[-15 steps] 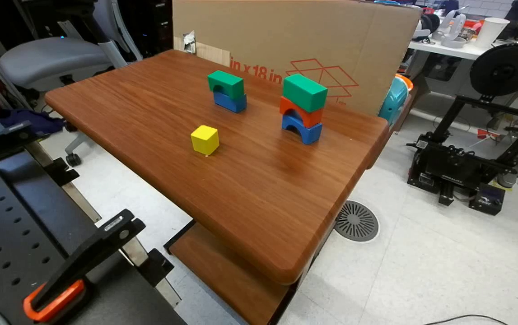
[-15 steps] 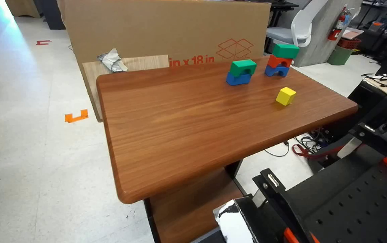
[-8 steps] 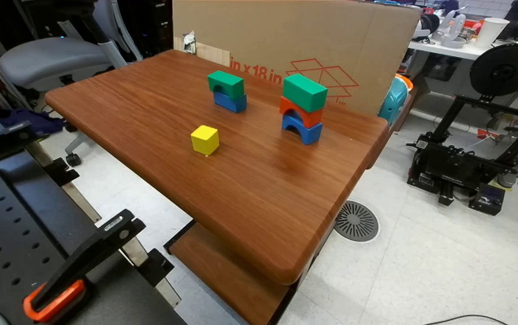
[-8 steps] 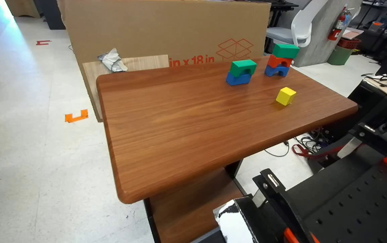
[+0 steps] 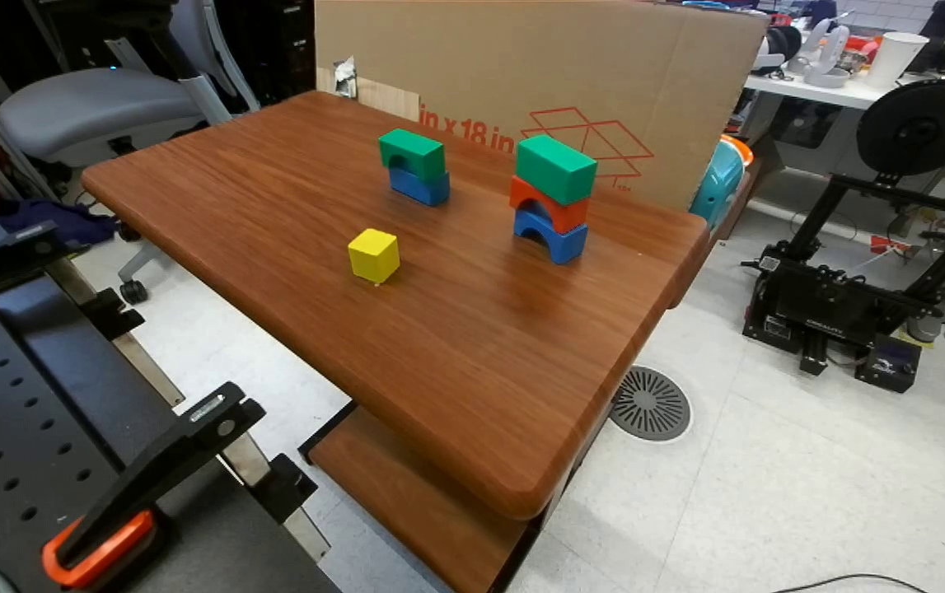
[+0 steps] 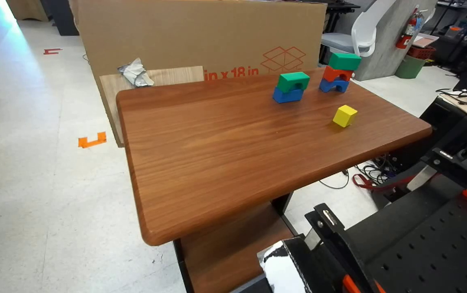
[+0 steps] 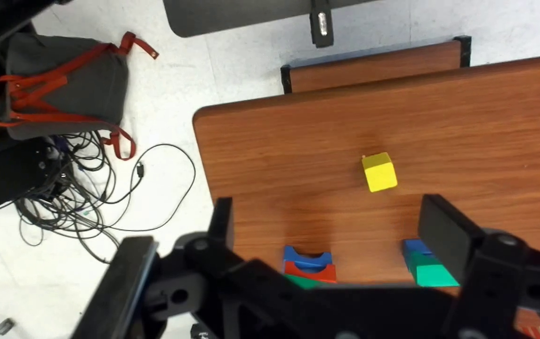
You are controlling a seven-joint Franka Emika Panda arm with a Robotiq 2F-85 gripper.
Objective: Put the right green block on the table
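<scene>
A wood-grain worktop (image 5: 456, 325) is shown in both exterior views, with a large cardboard box (image 5: 538, 58) placed along its far side. In an exterior view the wide green block (image 5: 556, 169) is seen on top of the right-hand stack (image 5: 559, 208), carried by a red arch (image 5: 571, 217), which is carried in turn by a blue arch (image 5: 569, 245). On the left, a green arch (image 5: 412, 151) is supported by a blue block (image 5: 432, 190), and nearer, a yellow cube (image 5: 374, 256) is placed by itself. The tool (image 7: 331, 219) is seen only in the wrist view; it is spread wide and nothing is held in it. The approach is judged to be the step in hand, since the green block has not yet been gripped. Next, the tool will need to be brought over the right-hand stack, lowered around the green block alone, and closed without the red arch being caught. The green block should then be lifted straight up, moved clear, and set flat on the worktop.
</scene>
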